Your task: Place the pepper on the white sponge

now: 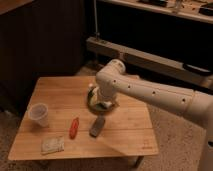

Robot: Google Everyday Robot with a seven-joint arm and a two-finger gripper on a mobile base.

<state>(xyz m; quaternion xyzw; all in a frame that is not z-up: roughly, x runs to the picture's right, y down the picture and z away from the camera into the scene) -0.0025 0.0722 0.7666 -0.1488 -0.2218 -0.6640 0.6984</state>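
The pepper (74,127), a slim red-orange chili, lies on the wooden table (55,90) left of centre near the front. The white sponge (52,145), a flat off-white pad, lies near the front left edge, just below and left of the pepper. My gripper (100,102) hangs over the middle of the table at the end of the white arm (150,92), to the right of the pepper and apart from it.
A translucent plastic cup (39,114) stands at the table's left. A dark grey oblong object (97,126) lies just right of the pepper, below the gripper. A metal shelf rail (150,60) runs behind the table.
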